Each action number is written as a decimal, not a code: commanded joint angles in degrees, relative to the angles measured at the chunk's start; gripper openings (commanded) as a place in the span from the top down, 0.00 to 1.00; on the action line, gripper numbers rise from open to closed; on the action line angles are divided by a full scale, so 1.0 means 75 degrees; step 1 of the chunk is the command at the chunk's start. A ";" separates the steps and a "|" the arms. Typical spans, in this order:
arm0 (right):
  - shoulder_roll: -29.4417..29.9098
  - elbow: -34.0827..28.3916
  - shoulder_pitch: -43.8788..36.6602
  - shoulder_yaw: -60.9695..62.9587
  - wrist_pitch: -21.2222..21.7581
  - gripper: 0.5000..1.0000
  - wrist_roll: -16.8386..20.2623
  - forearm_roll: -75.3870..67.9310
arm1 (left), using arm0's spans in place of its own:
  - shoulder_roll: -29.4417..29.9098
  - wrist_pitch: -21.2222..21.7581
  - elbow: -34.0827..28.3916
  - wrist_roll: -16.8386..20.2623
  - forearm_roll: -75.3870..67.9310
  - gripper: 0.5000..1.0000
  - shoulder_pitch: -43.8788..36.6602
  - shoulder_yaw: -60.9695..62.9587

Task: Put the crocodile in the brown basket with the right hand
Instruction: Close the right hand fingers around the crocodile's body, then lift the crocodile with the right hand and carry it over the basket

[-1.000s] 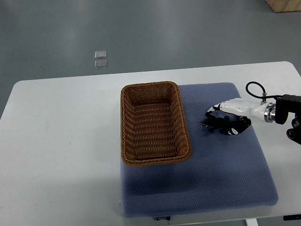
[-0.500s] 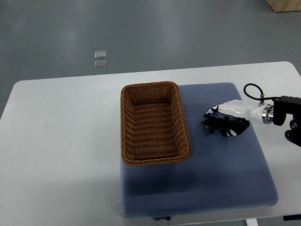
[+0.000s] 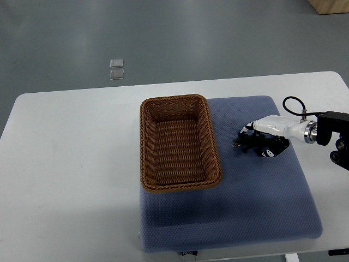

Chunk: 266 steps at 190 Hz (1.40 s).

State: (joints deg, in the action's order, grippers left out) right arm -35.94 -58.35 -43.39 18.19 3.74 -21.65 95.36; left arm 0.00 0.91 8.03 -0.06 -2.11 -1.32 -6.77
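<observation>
Right robot hand (image 3: 264, 142) low over the blue cushion (image 3: 256, 202), just right of the basket (image 3: 145, 147), arm entering from the right edge. Dark mass beneath it, possibly the crocodile (image 3: 243, 145); view too small to separate toy from hand. Cannot tell whether the hand is open, closed or gripping. Mass rests on the cushion, outside the basket. Basket sits half on the cushion, half on the white desk (image 3: 71, 164).

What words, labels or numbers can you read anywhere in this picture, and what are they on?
Nothing can be read.
Small tag on the front edge of the cushion: too small to read.
Dark mark on the near edge of the table, far right: too small to read.
The basket shows no print.
</observation>
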 commanded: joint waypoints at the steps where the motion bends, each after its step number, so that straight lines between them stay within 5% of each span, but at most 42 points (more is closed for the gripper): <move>1: -0.0001 0.0022 -0.0004 0.0000 -0.0077 0.88 0.0004 0.0000 | 0.0000 -0.0005 0.0007 0.0008 0.0000 0.00 0.0000 0.0000; 31: -0.0025 0.0022 -0.0004 0.0012 -0.0100 1.00 0.0004 0.0000 | 0.0000 -0.0005 -0.0004 -0.0004 0.0000 0.00 0.0000 0.0000; 195: -0.0001 0.0010 -0.1293 0.0012 -0.0206 1.00 -0.0007 -0.0059 | 0.0000 -0.0005 -0.0004 -0.0004 0.0000 0.00 0.0000 0.0000; 266: 0.1006 0.0010 -0.2324 -0.0515 -0.0182 1.00 -0.0066 -0.0082 | 0.0000 -0.0005 -0.0004 0.0008 0.0000 0.00 0.0000 0.0000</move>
State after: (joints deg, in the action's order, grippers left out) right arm -30.55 -58.29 -58.93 15.82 2.46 -22.07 94.78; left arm 0.00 0.91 8.03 -0.03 -2.11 -1.33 -6.77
